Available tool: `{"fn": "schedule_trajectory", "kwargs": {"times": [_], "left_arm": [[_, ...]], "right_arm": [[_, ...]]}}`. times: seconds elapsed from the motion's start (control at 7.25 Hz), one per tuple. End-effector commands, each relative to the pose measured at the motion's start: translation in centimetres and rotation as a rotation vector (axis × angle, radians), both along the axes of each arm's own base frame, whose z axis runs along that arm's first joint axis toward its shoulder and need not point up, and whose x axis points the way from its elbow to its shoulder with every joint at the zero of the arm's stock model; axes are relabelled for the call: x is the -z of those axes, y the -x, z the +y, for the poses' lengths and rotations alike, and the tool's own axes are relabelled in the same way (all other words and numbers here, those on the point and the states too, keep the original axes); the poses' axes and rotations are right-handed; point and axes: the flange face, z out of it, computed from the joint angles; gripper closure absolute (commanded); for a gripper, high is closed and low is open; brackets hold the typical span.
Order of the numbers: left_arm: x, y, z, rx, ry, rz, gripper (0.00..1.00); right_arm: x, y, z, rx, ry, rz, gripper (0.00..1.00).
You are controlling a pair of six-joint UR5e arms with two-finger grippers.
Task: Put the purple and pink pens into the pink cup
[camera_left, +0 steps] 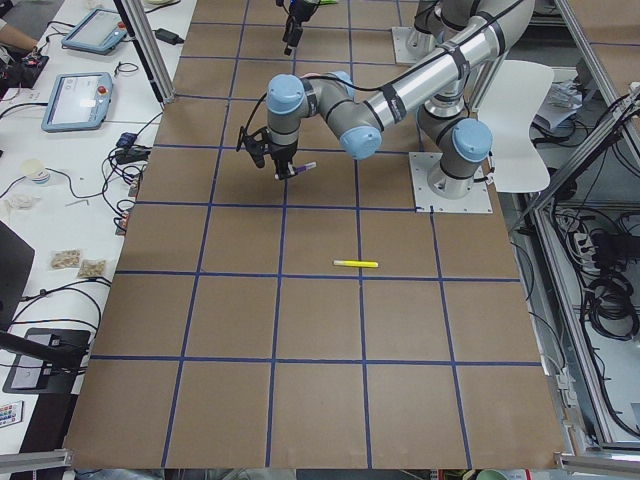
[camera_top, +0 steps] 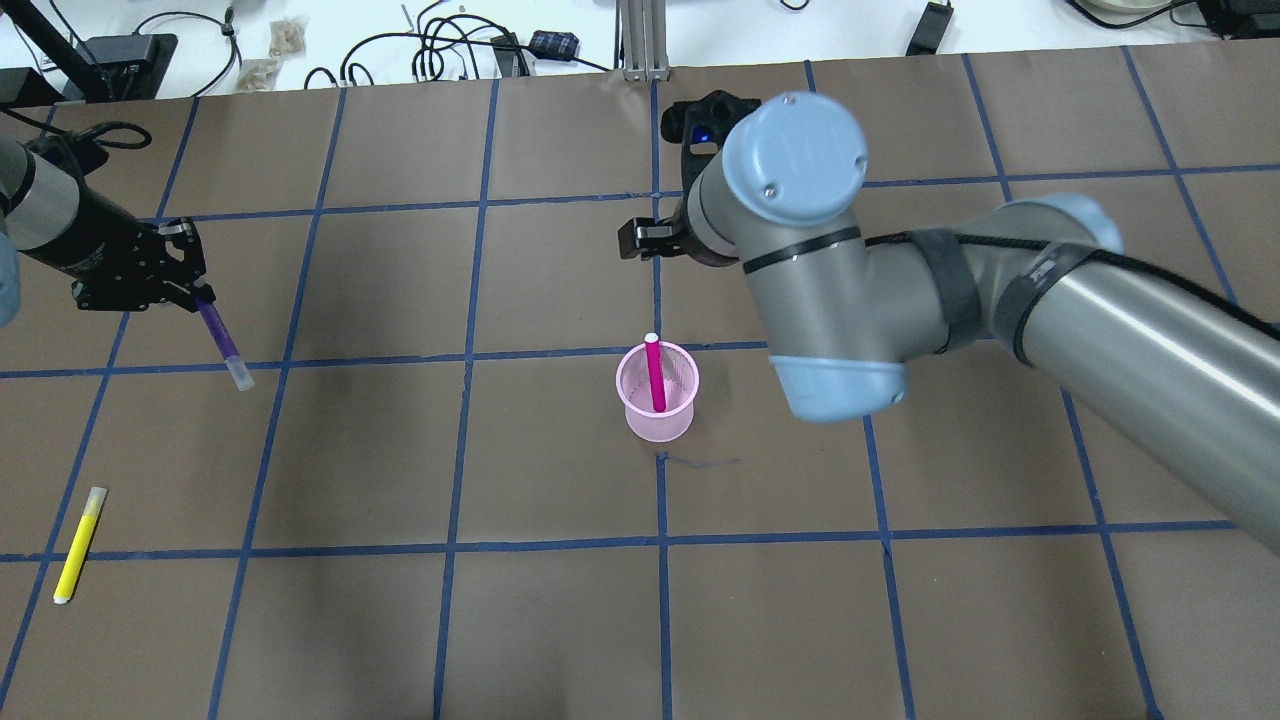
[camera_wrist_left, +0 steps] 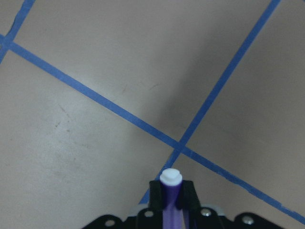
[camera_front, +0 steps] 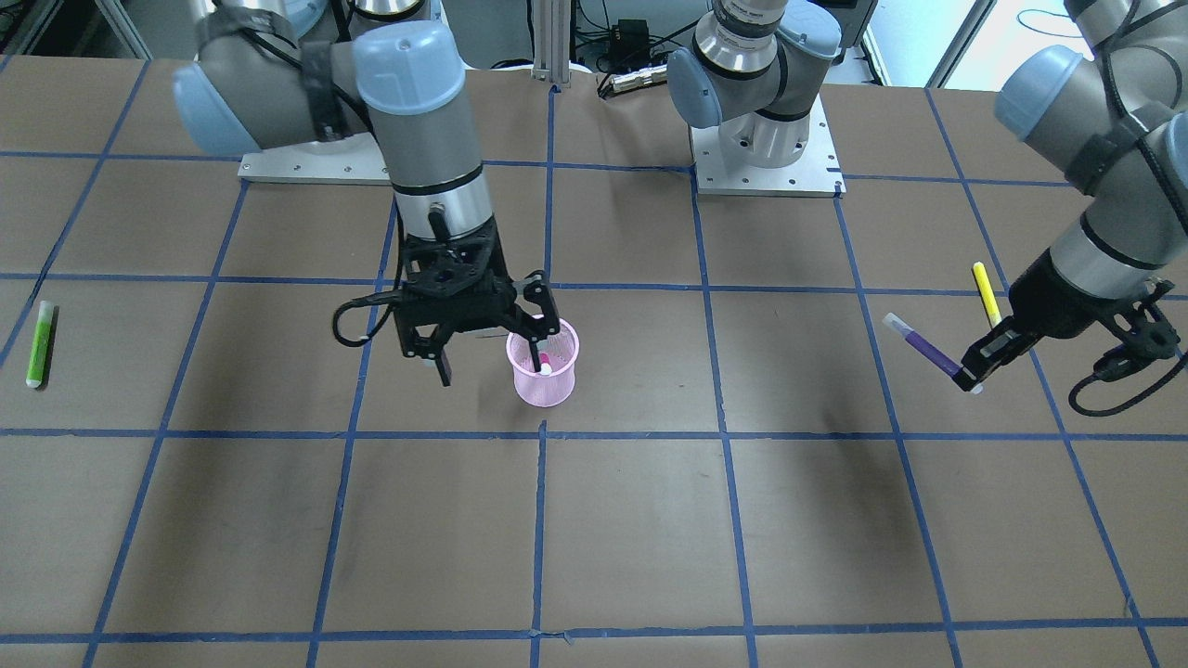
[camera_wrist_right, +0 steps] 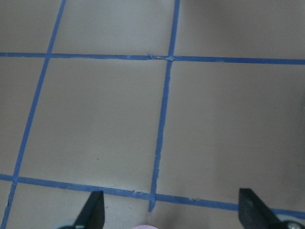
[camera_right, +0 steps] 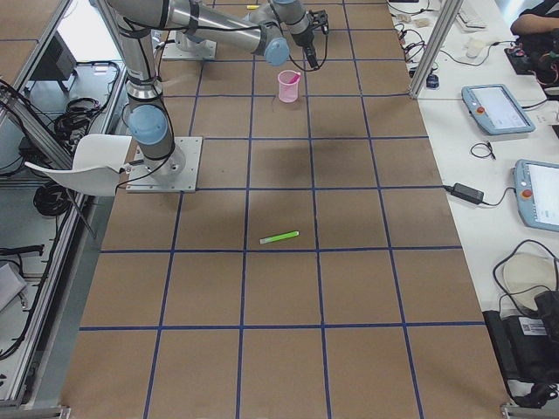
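The pink mesh cup (camera_front: 548, 380) stands upright mid-table, also in the overhead view (camera_top: 655, 415). The pink pen (camera_top: 654, 375) stands inside it, white tip up. My right gripper (camera_front: 490, 369) is open and empty well above the cup's rim, off to one side. In the right wrist view its fingers (camera_wrist_right: 95, 212) are spread wide. My left gripper (camera_top: 195, 295) is shut on the purple pen (camera_top: 222, 340) and holds it above the table far to the cup's side. The pen (camera_wrist_left: 170, 202) shows clamped between the fingers in the left wrist view.
A yellow pen (camera_top: 78, 545) lies on the table near my left arm. A green pen (camera_front: 39, 345) lies on my right side. Blue tape lines grid the brown table. Cables and gear lie past the far edge.
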Motion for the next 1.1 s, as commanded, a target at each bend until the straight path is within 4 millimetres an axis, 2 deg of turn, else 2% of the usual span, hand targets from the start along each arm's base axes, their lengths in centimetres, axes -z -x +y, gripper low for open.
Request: {"fn": "schedule_trajectory", "kwargs": {"times": [0.0, 0.14, 0.28, 0.41, 0.55, 0.69, 0.83, 0.97], "left_arm": [[-4.0, 9.1, 0.5, 0.036, 0.072, 0.004, 1.0], [-5.8, 14.1, 1.0, 0.075, 0.128, -0.008, 1.0], [-7.9, 18.3, 1.7, 0.094, 0.215, -0.009, 1.0], [-9.6, 22.3, 2.9, 0.141, 0.284, -0.016, 1.0], [-10.5, 26.2, 4.5, 0.2, 0.327, -0.104, 1.0], [-11.1, 30.5, 6.0, 0.271, 0.412, -0.167, 1.0], [-10.6, 34.3, 7.6, 0.305, 0.446, -0.19, 1.0], [-10.0, 37.2, 9.3, 0.259, 0.459, -0.202, 1.0]], "right_arm": [[-6.7, 9.8, -3.9, 0.092, -0.227, 0.065, 0.0], [-7.6, 13.2, -4.4, 0.142, -0.302, 0.08, 0.0], [-7.2, 15.2, -4.0, 0.175, -0.371, 0.08, 0.0], [-7.5, 16.1, -3.5, 0.189, -0.398, 0.085, 0.0], [-7.6, 17.0, -2.5, 0.202, -0.461, 0.114, 0.0], [-7.4, 16.9, -2.2, 0.2, -0.478, 0.116, 0.0], [-7.5, 16.8, -1.9, 0.202, -0.475, 0.115, 0.0], [-6.9, 17.0, -2.0, 0.203, -0.486, 0.111, 0.0]]}}
